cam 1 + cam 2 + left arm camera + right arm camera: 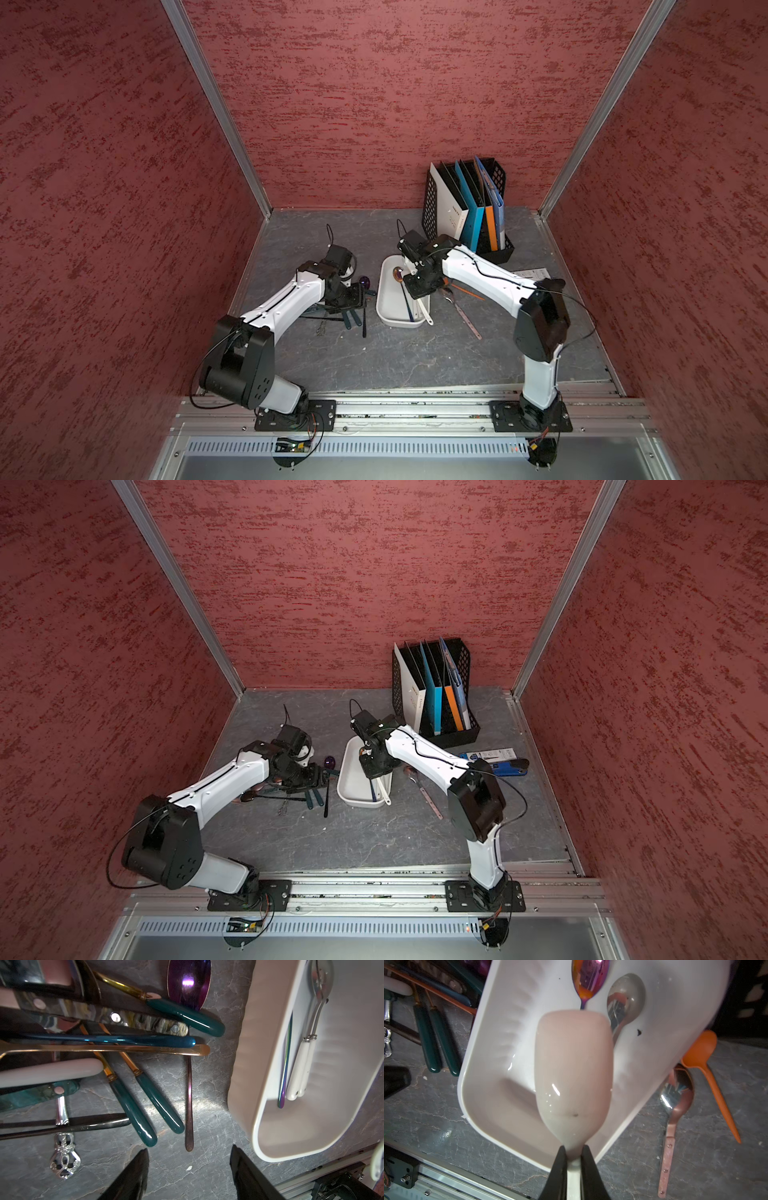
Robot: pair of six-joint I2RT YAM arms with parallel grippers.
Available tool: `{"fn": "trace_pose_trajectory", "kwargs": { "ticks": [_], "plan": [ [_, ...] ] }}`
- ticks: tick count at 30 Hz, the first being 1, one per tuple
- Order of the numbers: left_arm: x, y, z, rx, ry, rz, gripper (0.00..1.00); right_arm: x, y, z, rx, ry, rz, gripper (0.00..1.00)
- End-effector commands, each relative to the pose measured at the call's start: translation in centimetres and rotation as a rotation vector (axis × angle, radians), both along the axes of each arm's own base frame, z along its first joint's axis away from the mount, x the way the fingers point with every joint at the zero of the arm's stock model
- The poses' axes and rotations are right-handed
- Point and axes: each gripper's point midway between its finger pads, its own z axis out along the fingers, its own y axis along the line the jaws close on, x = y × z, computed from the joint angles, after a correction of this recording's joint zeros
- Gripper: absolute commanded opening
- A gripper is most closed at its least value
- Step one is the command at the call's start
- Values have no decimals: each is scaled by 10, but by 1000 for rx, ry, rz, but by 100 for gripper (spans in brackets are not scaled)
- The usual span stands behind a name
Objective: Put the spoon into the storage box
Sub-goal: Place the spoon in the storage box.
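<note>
The right gripper [574, 1151] is clamped on the neck of the white spoon [574, 1068]. The spoon's bowl points to the rear, over the storage box [492, 1084], and its handle sticks out toward the front. The left gripper [189, 1148] stands open above the table [207, 1126].

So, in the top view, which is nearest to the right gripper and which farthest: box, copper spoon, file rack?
1. Box: directly below the right gripper, which holds the white spoon.
2. Copper spoon: lying just right of the box.
3. File rack: at the rear, clearly farthest.
</note>
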Motion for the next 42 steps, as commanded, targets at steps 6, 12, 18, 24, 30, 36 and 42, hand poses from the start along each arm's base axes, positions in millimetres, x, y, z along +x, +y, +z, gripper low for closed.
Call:
{"fn": "trace_pose_trajectory", "kwargs": {
  "ticks": [6,12,18,24,30,36,42],
  "plan": [
    [-10,7,7,11,-25,9,66,29,25,-15,62,52,24,12],
    [-15,10,9,19,-20,6,67,44,27,-39,76,93,-5,12],
    [-15,9,10,17,-17,11,67,52,25,-56,87,130,-25,12],
    [-18,7,7,20,-3,2,66,57,21,-68,46,124,-41,14],
    [-19,5,5,24,8,1,67,57,23,-79,42,139,-53,16],
    [-16,2,8,30,7,-8,68,59,20,-82,27,130,-54,23],
    [-7,-4,13,57,-10,-42,68,63,15,-68,13,80,-48,33]
  ]
}}
